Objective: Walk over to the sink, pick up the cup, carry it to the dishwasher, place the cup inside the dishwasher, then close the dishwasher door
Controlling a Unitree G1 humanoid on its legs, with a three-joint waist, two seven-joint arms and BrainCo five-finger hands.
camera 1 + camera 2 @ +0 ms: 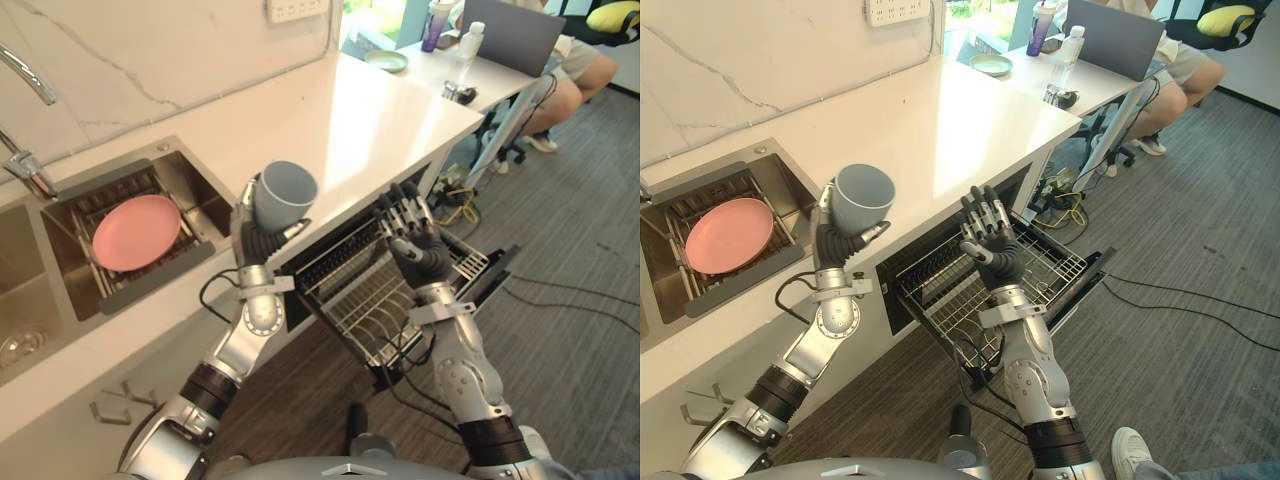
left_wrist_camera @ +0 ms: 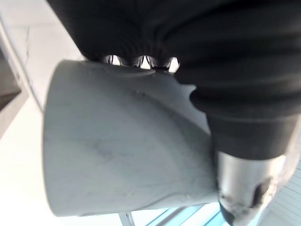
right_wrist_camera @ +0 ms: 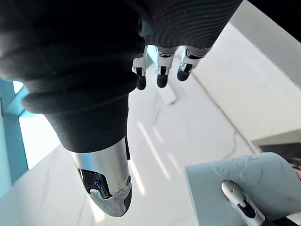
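Observation:
My left hand [image 1: 257, 236] is raised above the counter's front edge, its fingers curled round a grey-blue cup [image 1: 283, 195] held upright with its mouth up. The left wrist view has the cup [image 2: 122, 150] close up against the palm. Out of the dishwasher under the counter, a wire rack [image 1: 375, 285] is pulled, with the door [image 1: 490, 280] folded down beyond it. Over the rack my right hand [image 1: 412, 235] is lifted with straight, spread fingers, holding nothing. In the right wrist view the fingers [image 3: 161, 70] point at the wall, with the cup [image 3: 244, 188] off to one side.
A pink plate [image 1: 135, 232] lies on a drain rack in the sink [image 1: 190, 175], with the tap [image 1: 25, 170] behind it. The white counter [image 1: 360, 120] runs to the right toward a desk with a laptop [image 1: 510, 35], bottles and a seated person [image 1: 570, 70]. Cables lie on the floor.

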